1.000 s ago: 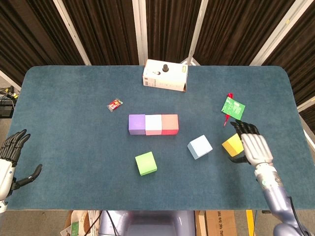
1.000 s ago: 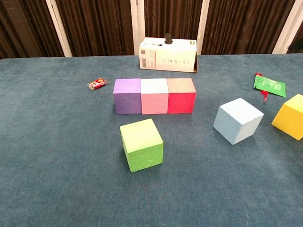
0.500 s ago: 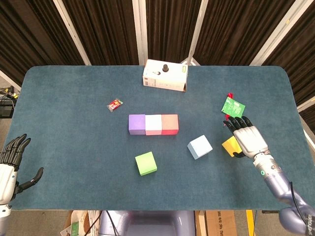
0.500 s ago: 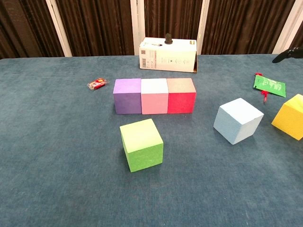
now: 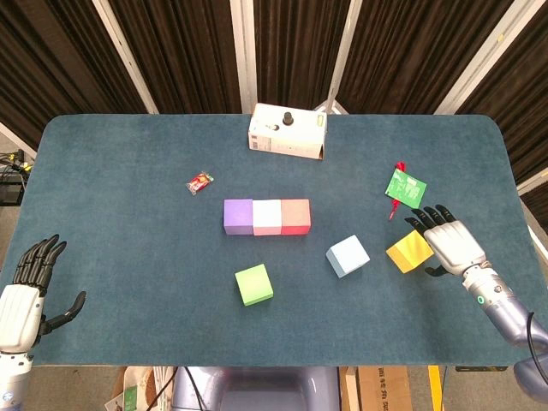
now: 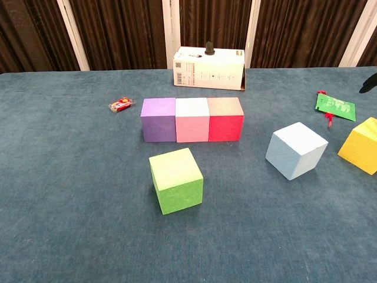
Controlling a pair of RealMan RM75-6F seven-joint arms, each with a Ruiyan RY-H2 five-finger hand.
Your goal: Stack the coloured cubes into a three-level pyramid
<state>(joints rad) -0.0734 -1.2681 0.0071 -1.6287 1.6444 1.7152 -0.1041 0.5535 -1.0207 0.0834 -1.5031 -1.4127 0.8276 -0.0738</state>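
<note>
Purple (image 5: 238, 217), pink (image 5: 267, 217) and red (image 5: 295, 216) cubes stand touching in a row at the table's middle. A green cube (image 5: 254, 284) sits in front of them, with a light blue cube (image 5: 348, 256) to its right. A yellow cube (image 5: 409, 251) lies further right. My right hand (image 5: 449, 244) hovers just right of the yellow cube, fingers spread and holding nothing; in the chest view only a dark fingertip (image 6: 369, 83) of it shows. My left hand (image 5: 26, 291) is open at the near left table edge, far from every cube.
A white carton (image 5: 287, 132) stands at the back centre. A small red candy wrapper (image 5: 199, 181) lies left of the row. A green packet (image 5: 405, 185) lies behind the yellow cube. Dark curtains hang behind the blue table (image 5: 128, 240).
My right hand has slid from over the yellow cube to its right side, uncovering it. The left hand has drifted slightly toward the front. No cube has moved.
</note>
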